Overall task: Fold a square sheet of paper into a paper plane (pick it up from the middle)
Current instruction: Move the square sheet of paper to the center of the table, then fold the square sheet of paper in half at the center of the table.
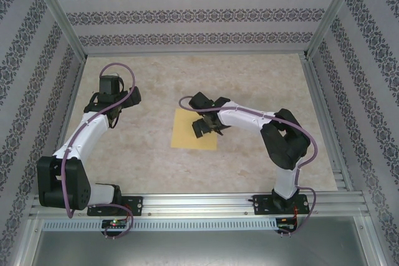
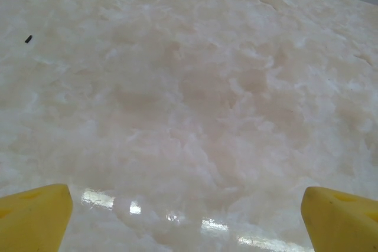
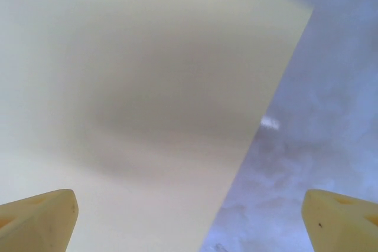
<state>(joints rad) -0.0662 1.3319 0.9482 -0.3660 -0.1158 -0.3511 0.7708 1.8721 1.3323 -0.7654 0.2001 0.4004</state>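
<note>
Left fingers [image 2: 32, 219]: spread wide, empty, hovering over bare surface [image 2: 189, 87], well apart from sheet.

Centre: square sheet of paper [image 1: 184, 136] lies flat, unfolded, mid-surface.

Right fingers [image 3: 35, 219]: spread wide, holding nothing, poised low above sheet. One tip over paper, other over bare surface beyond sheet edge.

Step, likely: first pick-up from middle, no crease made yet. Next move calls for shifting toward sheet centre, lowering, pinching thin paper.

Room: open surface on all sides of sheet, frame rails well away.
</note>
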